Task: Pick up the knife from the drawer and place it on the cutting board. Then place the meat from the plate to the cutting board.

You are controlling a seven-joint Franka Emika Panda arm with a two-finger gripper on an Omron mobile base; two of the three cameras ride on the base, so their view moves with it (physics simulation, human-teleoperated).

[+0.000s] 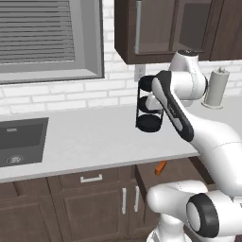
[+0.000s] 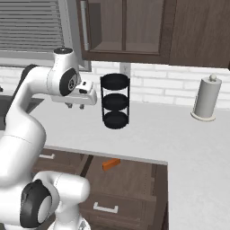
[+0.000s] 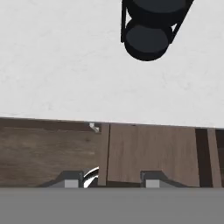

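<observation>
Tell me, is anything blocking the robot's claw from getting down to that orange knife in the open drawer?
Nothing visible does. The gripper hangs above the counter edge, and the knife lies uncovered in the open drawer below it. The black tiered rack stands farther back on the counter, off that path.

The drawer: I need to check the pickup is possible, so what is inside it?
The open drawer holds the knife, its orange handle lying on the wood floor. The counter overhang covers the drawer's back, so the blade is hidden. The hand hangs above the counter.

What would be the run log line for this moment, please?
phase: reaching for knife | pincer: above counter, empty | knife: in open drawer | black tiered rack: on counter
</observation>
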